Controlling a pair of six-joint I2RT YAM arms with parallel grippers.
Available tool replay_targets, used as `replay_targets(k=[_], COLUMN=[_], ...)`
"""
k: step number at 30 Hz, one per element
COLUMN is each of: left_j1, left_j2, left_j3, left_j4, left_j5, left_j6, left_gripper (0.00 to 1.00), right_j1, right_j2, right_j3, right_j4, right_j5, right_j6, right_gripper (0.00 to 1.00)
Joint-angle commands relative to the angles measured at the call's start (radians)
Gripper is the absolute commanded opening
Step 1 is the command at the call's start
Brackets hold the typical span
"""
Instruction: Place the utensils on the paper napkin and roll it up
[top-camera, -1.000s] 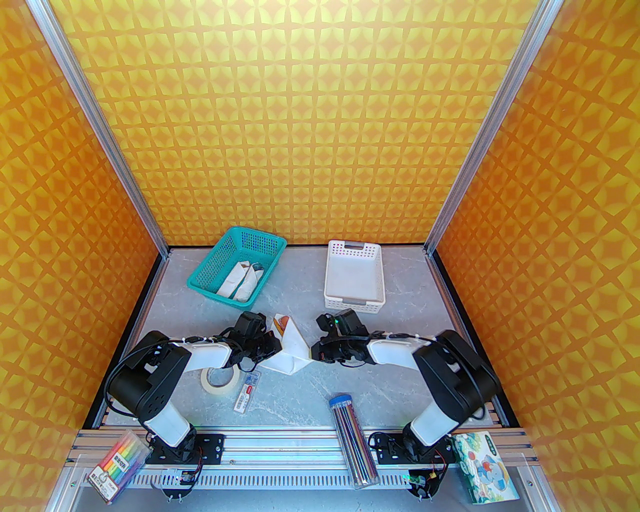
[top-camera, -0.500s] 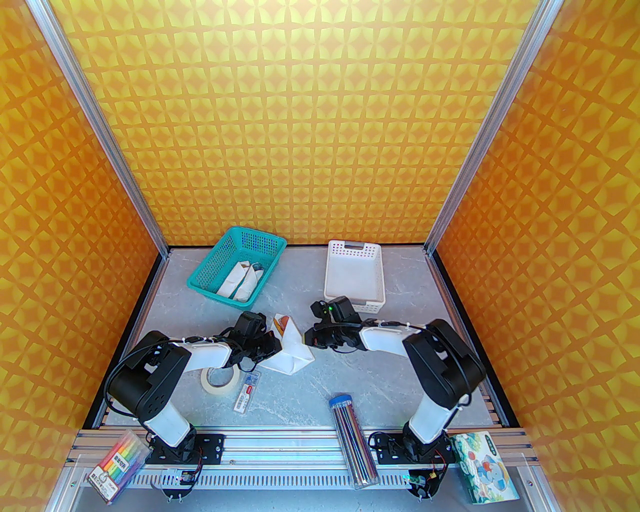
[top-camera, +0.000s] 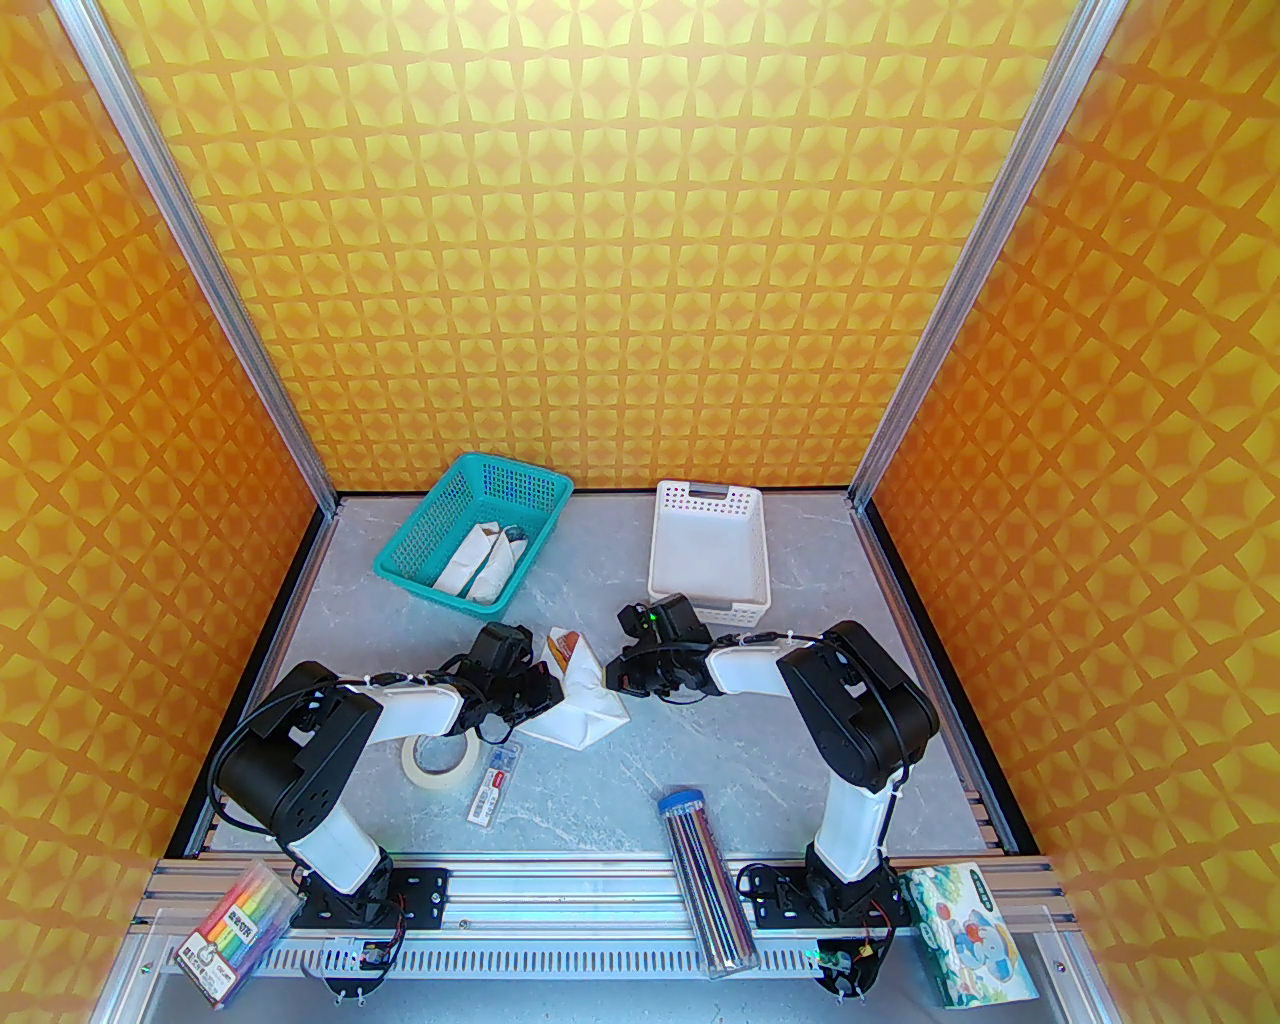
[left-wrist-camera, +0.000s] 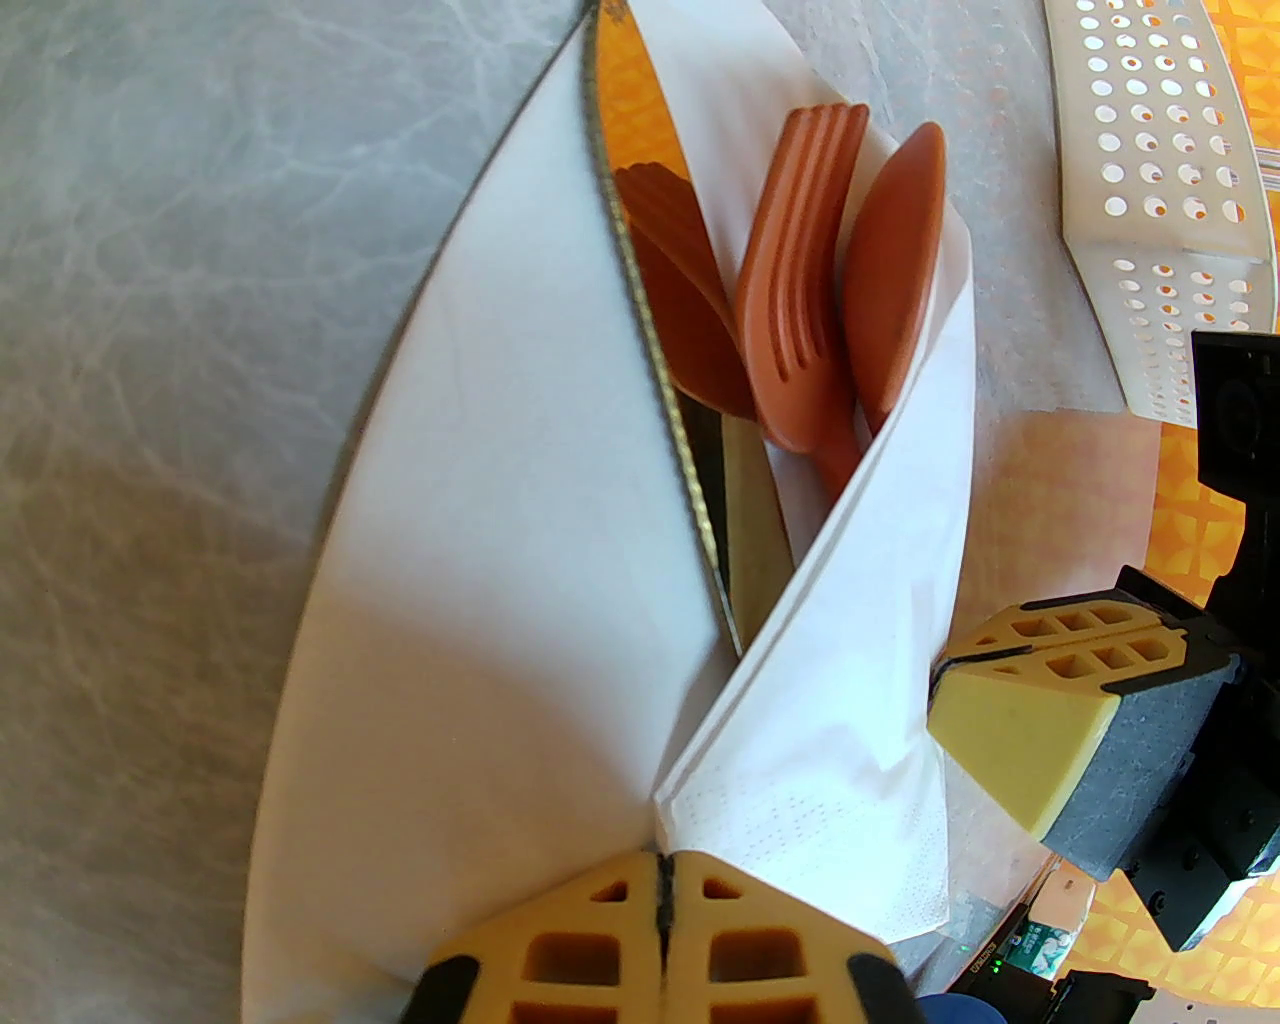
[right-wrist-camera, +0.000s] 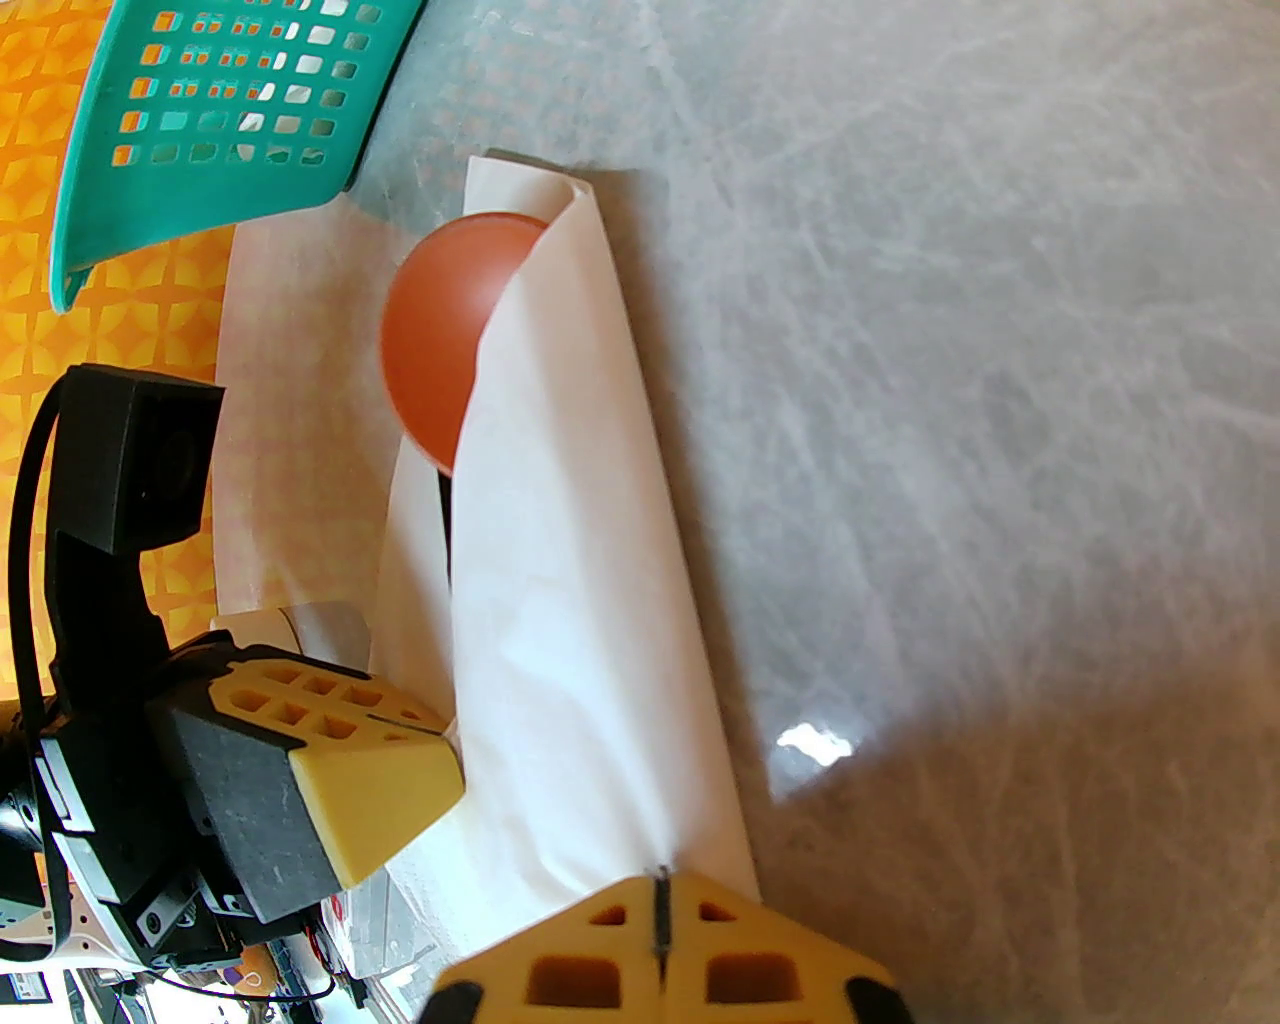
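The paper napkin (left-wrist-camera: 520, 520) lies mid-table, folded up from both sides over the utensils. An orange fork (left-wrist-camera: 800, 300), a reddish-brown spoon (left-wrist-camera: 890, 270) and a ribbed knife blade (left-wrist-camera: 680, 290) stick out of its far end. My left gripper (left-wrist-camera: 660, 885) is shut on the napkin's near left flap. My right gripper (right-wrist-camera: 660, 890) is shut on the right flap, and its fingers (left-wrist-camera: 1030, 690) sit against the fold in the left wrist view. The spoon bowl (right-wrist-camera: 450, 320) peeks from under the fold. From above, both grippers (top-camera: 553, 692) (top-camera: 618, 683) meet at the napkin (top-camera: 590, 710).
A teal basket (top-camera: 440, 500) with white rolled bundles stands at the back left. A white slotted tray (top-camera: 708, 600) is at the back right, close to the right wrist. A tape roll (top-camera: 438, 765), a small pack (top-camera: 495, 782), a pencil tube (top-camera: 705, 880), a marker box (top-camera: 235, 925) and a tissue pack (top-camera: 965, 930) lie near the front.
The right arm has swung left and farther back, pulling its napkin flap over the utensils. The left arm has stayed put.
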Motion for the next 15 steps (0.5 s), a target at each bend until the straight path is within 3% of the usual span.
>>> replay_targets(k=[1, 15], left_j1=[0.009, 0.009], left_j2=[0.016, 0.013], left_j3=[-0.011, -0.020], left_j4=[-0.083, -0.079], left_j5=[-0.050, -0.050], left_j6=[0.019, 0.019], left_gripper=[0.00, 0.00], right_j1=[-0.005, -0.005], right_j2=[0.028, -0.069], right_j3=[0.010, 0.081], right_j4=[-0.031, -0.120], right_j5=[0.054, 0.036], right_j6=[-0.005, -0.017], right_gripper=[0.00, 0.00])
